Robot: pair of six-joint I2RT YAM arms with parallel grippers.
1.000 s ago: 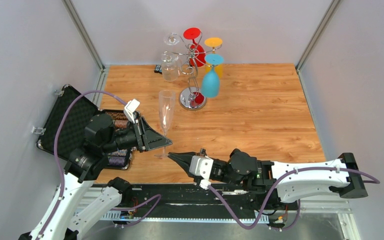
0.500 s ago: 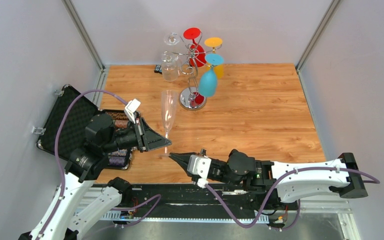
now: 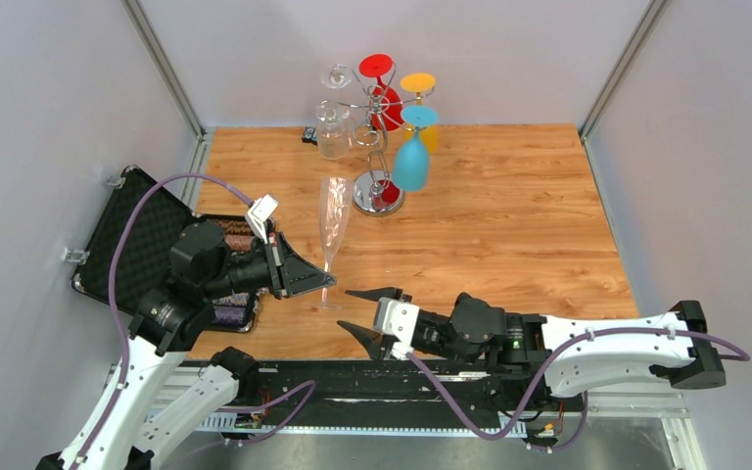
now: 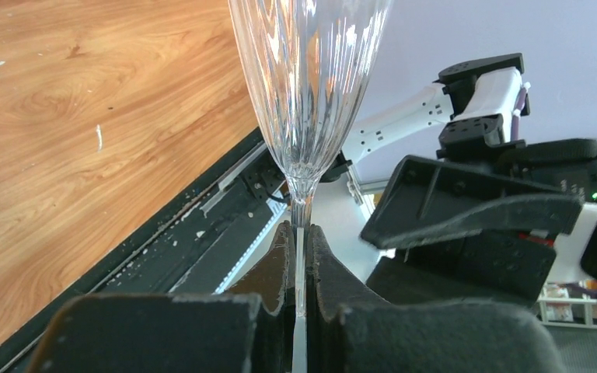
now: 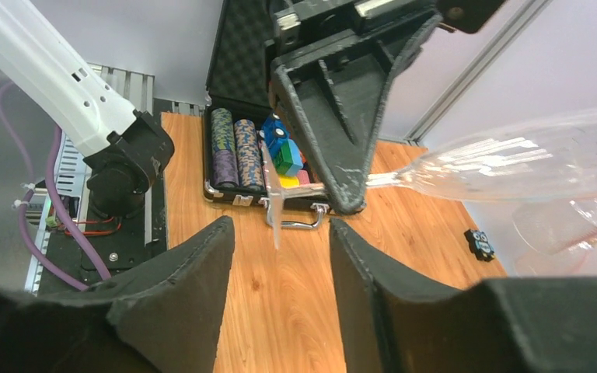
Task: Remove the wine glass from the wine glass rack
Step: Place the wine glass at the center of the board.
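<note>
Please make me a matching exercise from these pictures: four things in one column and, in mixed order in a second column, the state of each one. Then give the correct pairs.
Column one
1. left pincer
2. right pincer
3. blue glass
4. black case

Column two
A. hangs upside down on the wine glass rack
B. open, holds nothing
C. shut on the stem of the clear flute
D. lies with its lid open

Pairs: 1-C, 2-B, 3-A, 4-D

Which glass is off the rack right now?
The clear flute, its stem pinched in the left tool; the red, yellow, blue and other clear glasses hang on the rack.
</note>
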